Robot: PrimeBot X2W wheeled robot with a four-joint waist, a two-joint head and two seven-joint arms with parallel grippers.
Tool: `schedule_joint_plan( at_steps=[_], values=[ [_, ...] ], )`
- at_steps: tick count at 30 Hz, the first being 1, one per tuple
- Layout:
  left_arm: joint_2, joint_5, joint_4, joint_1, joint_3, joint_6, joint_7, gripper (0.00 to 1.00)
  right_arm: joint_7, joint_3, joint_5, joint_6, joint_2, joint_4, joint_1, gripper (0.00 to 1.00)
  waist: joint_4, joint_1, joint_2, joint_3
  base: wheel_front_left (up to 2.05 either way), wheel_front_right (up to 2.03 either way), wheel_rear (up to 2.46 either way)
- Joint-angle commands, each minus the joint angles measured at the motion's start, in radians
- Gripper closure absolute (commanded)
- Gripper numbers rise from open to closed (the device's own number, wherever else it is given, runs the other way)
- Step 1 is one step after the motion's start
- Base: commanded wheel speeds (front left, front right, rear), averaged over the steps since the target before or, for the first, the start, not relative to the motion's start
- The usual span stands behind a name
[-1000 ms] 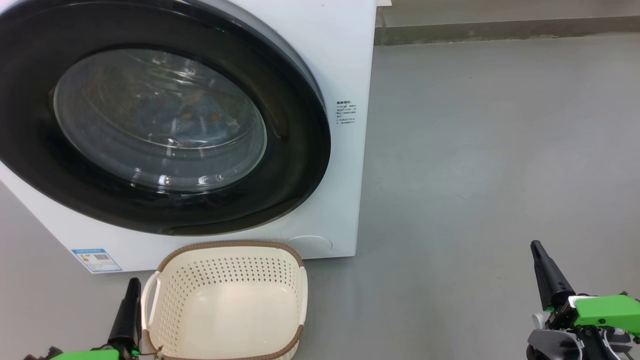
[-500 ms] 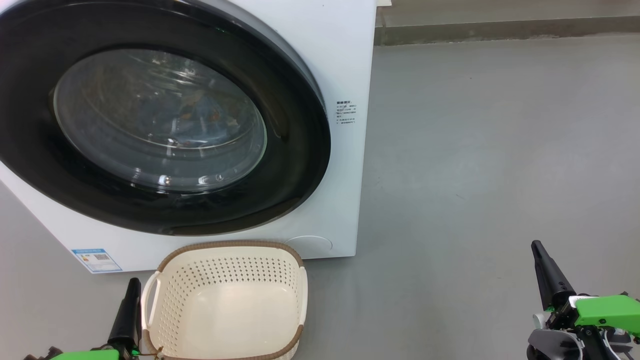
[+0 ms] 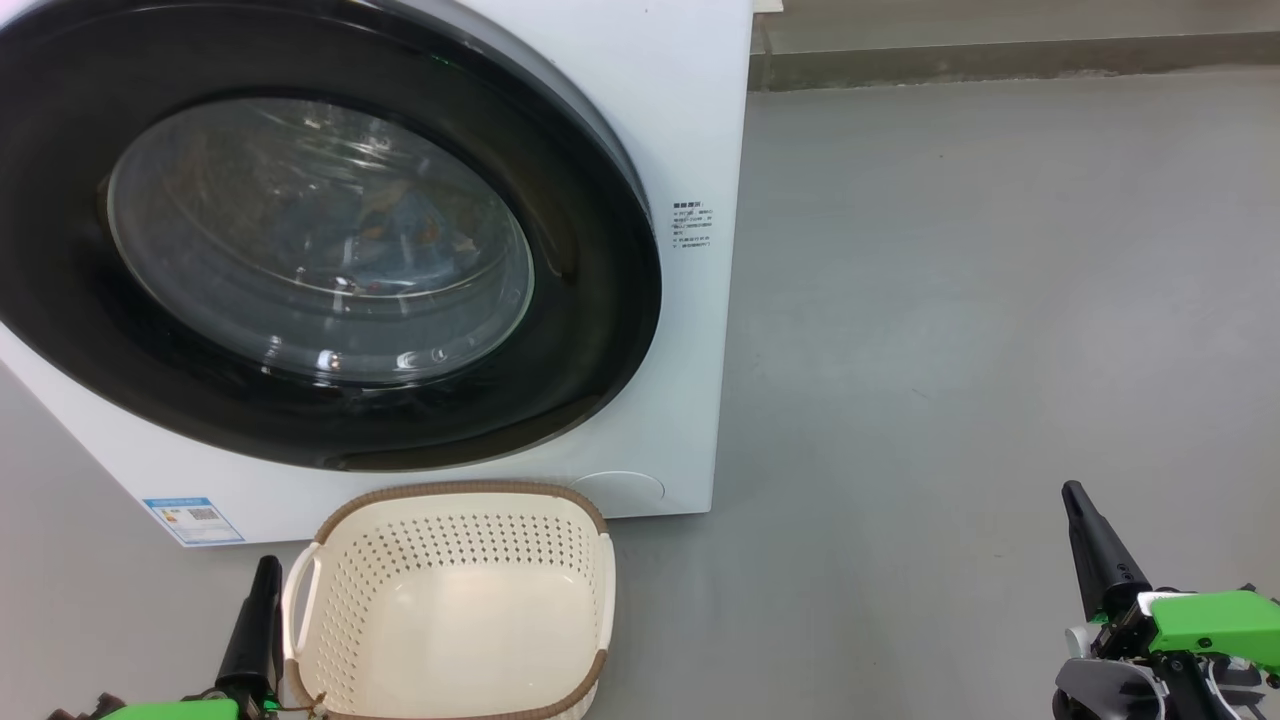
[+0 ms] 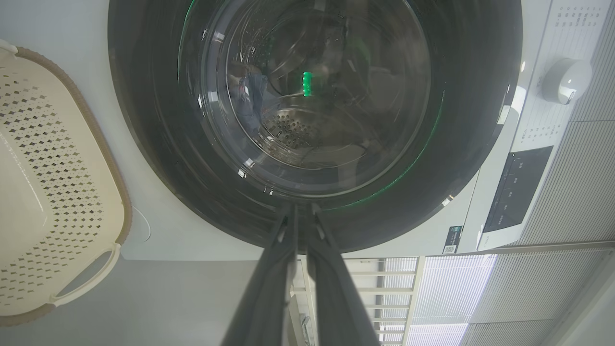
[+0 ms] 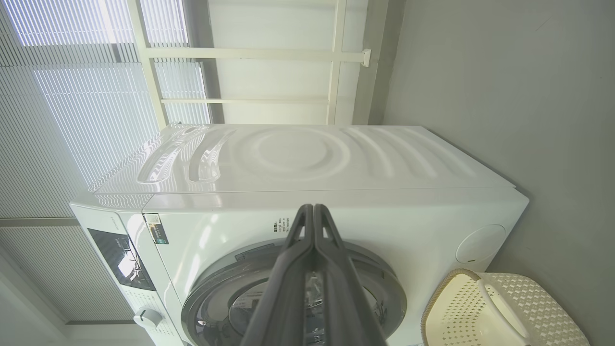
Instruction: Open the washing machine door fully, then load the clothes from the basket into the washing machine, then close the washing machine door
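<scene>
Nothing moved: left hand [image 3: 267, 570] beside basket [image 3: 450, 548], right hand [image 3: 1073, 495] low right, both pinched closed, empty.

blue QR-code label [image 3: 193, 520] on washing machine [image 3: 690, 110] front, small print [image 3: 692, 225] apparently unreadable

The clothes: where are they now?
The clothes lie inside the washing machine, behind its shut door, upper left in the head view, above the empty basket.
</scene>
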Motion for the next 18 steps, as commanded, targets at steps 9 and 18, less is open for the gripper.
schedule_joint_plan(
  at_steps=[9,18],
  values=[
    [0.008,-0.007,-0.016,-0.043,0.033,-0.003,0.006,1.0,0.007,0.019,-0.005,0.002,-0.007,-0.024,-0.043,1.0,0.0,0.0,0.0,0.0,0.0,0.0,0.0],
    [0.008,-0.007,-0.016,-0.043,0.034,-0.003,0.006,1.0,0.008,0.018,-0.006,0.002,-0.006,-0.024,-0.043,1.0,0.0,0.0,0.0,0.0,0.0,0.0,0.0]
  ],
)
